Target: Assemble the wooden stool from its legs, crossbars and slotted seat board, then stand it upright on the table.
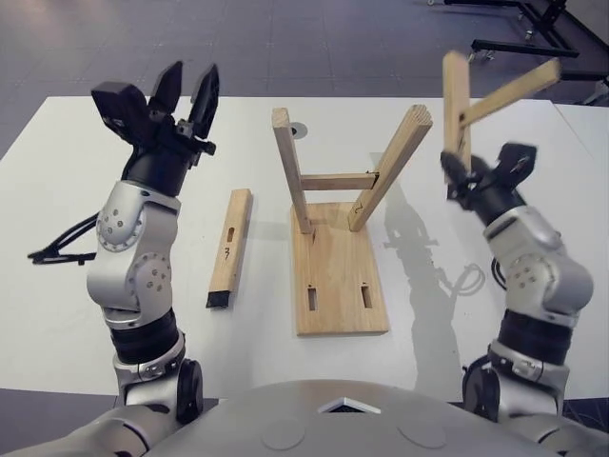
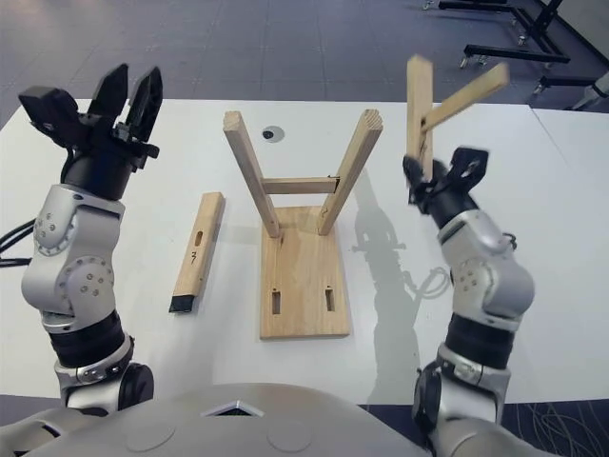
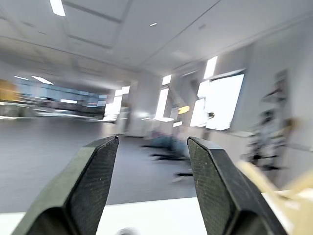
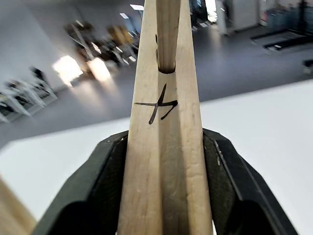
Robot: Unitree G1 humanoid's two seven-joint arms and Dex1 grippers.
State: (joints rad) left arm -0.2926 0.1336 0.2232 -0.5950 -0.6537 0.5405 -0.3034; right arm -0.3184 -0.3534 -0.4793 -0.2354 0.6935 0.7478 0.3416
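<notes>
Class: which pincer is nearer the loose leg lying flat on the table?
Left. The left pincer is raised beside the loose leg; the right pincer, gripping another leg, is across the seat board.

The left gripper, its two black, finely textured fingers spread well apart, points over the flat white table top toward a blurred hall with bright windows, with blurred pale wooden pieces beside one finger.
</notes>
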